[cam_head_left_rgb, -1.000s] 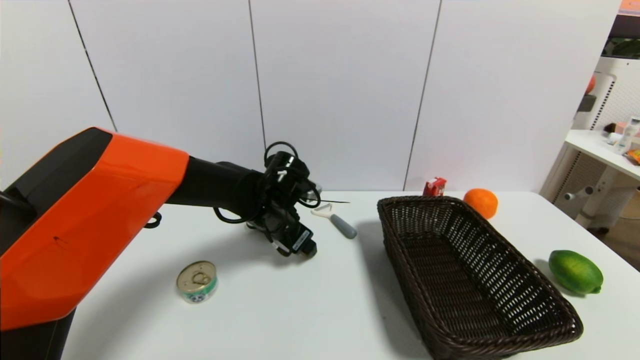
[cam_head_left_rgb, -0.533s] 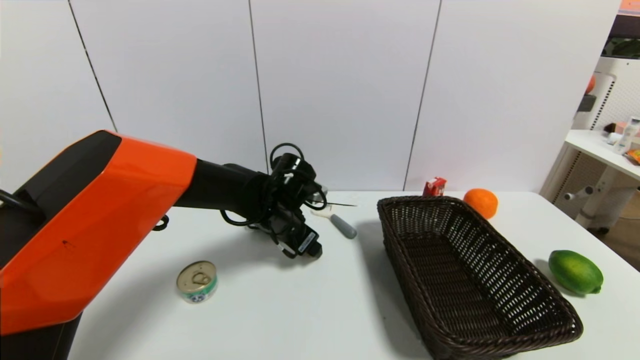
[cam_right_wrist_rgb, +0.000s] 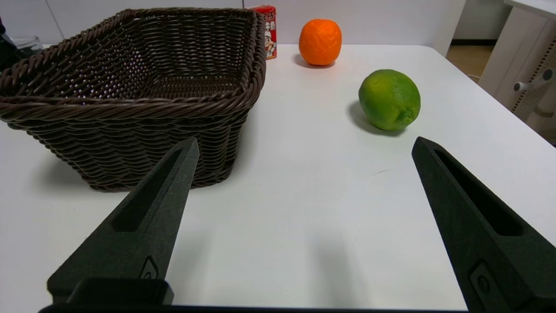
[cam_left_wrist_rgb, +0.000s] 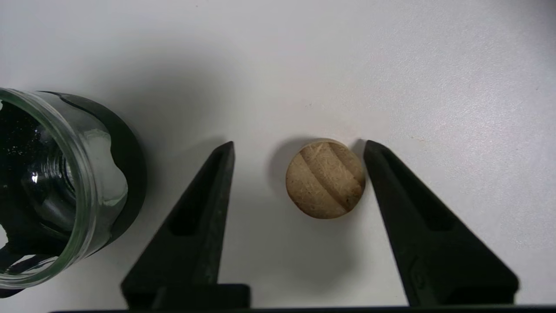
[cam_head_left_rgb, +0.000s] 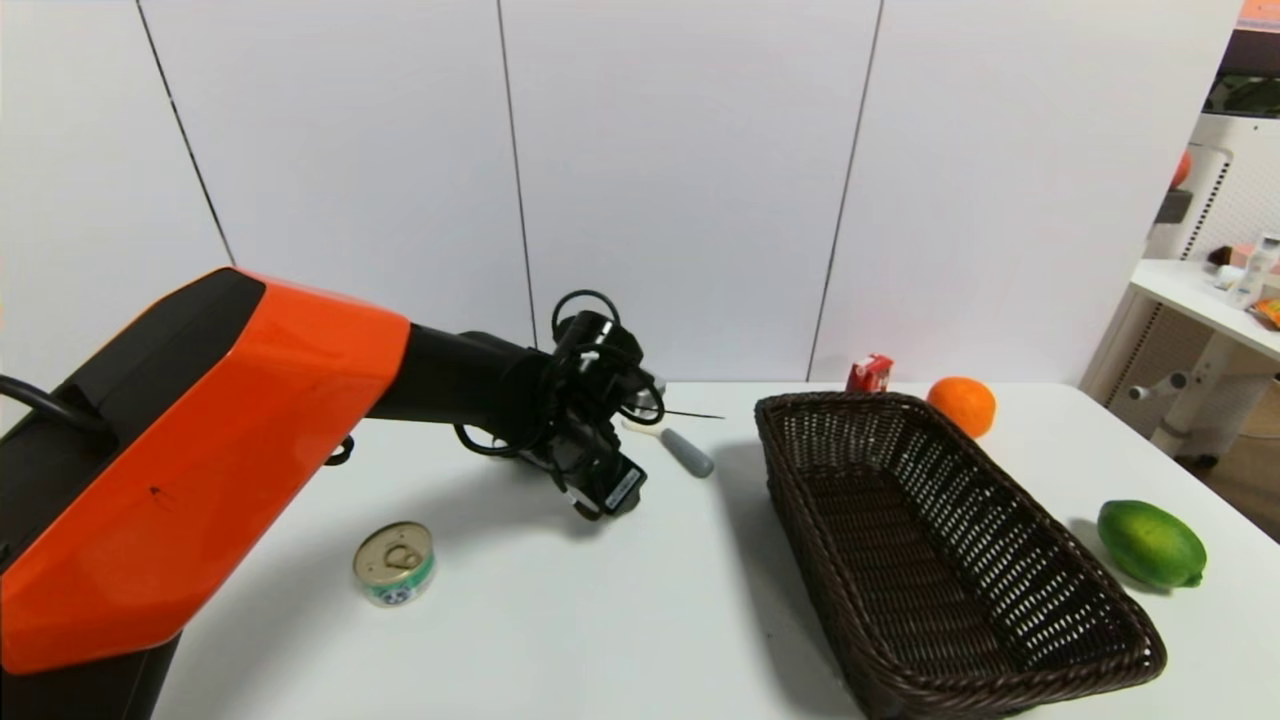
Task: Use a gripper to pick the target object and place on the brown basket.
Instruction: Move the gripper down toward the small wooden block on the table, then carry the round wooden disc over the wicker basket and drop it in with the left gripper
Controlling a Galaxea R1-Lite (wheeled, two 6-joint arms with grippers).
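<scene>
The small round tan nut [cam_left_wrist_rgb: 325, 178] lies on the white table between the open fingers of my left gripper [cam_left_wrist_rgb: 299, 145]; one finger [cam_left_wrist_rgb: 391, 191] stands right beside it, the other [cam_left_wrist_rgb: 208, 195] is well apart from it. In the head view the left gripper's wrist [cam_head_left_rgb: 590, 450] hangs over the table left of the brown basket [cam_head_left_rgb: 1000, 500], and it hides the nut. The basket is empty; it also shows in the right wrist view [cam_right_wrist_rgb: 130, 108]. My right gripper [cam_right_wrist_rgb: 305, 141] is open and empty, low over the table by the basket's near end.
A gold-lidded tin can [cam_head_left_rgb: 394, 563] stands front left. A grey-handled peeler [cam_head_left_rgb: 680, 450] lies between gripper and basket. A glass jar [cam_left_wrist_rgb: 56, 187] stands close beside the left fingers. A red carton [cam_head_left_rgb: 869, 373], an orange [cam_head_left_rgb: 961, 405] and a green fruit [cam_head_left_rgb: 1150, 543] flank the basket.
My left arm has shifted a little to the right, toward the peeler and basket. Nothing else on the table has moved.
</scene>
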